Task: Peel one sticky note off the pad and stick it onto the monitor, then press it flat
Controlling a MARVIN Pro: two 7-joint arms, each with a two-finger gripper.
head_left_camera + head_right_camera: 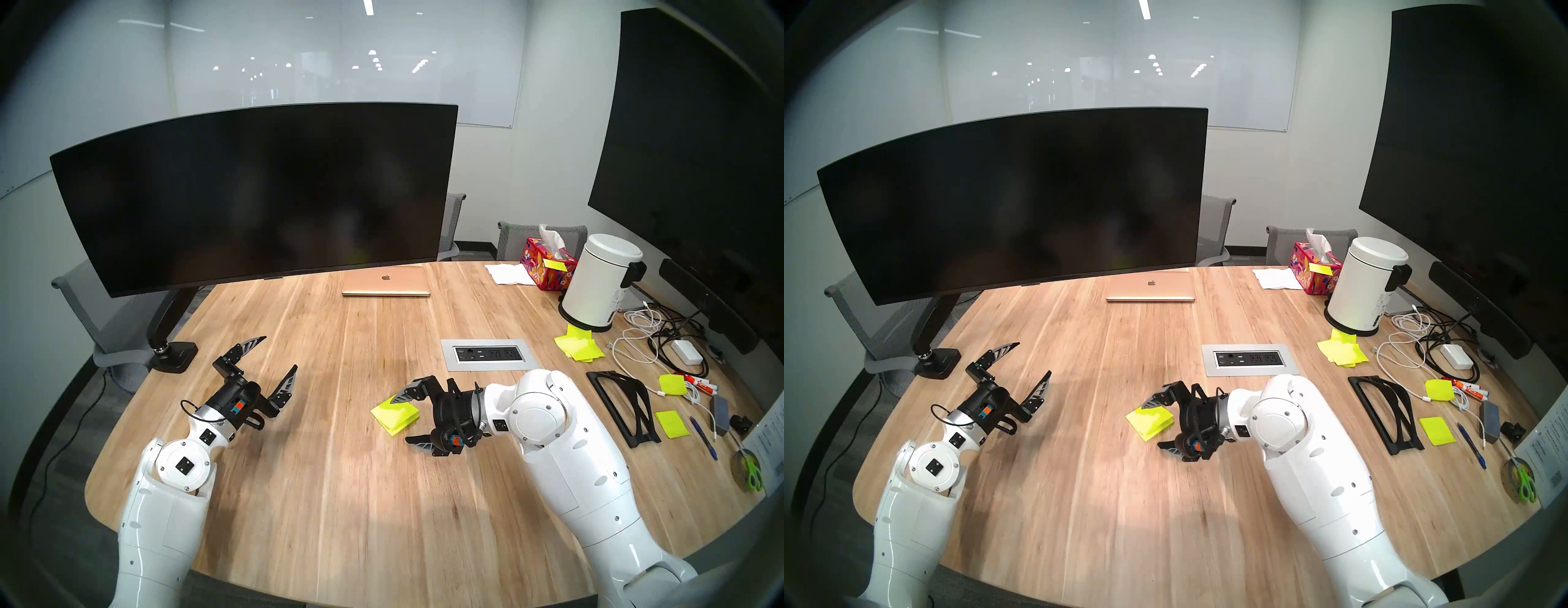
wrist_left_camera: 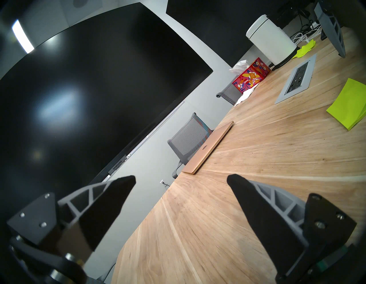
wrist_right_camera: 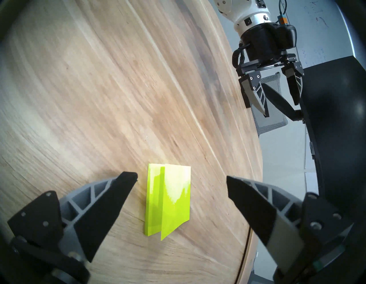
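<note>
The pad [image 1: 394, 418] [image 1: 1149, 422] [image 3: 153, 200], a small neon yellow-green stack, lies on the wooden table [image 1: 339, 467] near its centre. Its top sticky note [image 3: 176, 198] sits offset from the sheets below. My right gripper [image 1: 401, 420] [image 1: 1152, 424] [image 3: 180, 176] hovers open, one finger on each side of the pad, holding nothing. My left gripper [image 1: 279, 352] [image 1: 1033, 358] [image 2: 181, 177] [image 3: 281, 109] is open and empty over the table's left side, pointing toward the monitor [image 1: 254, 191] [image 1: 1013, 199] [image 2: 79, 89]. That wide curved black screen stands on a black arm mount [image 1: 169, 322].
A closed gold laptop [image 1: 386, 282] lies under the monitor's right end. A power outlet panel [image 1: 488, 354] is set into the table behind the right arm. Far right are a white bin [image 1: 598, 284], tissue box [image 1: 547, 267], heap of yellow notes [image 1: 579, 346], black stand [image 1: 623, 407] and cables [image 1: 645, 339].
</note>
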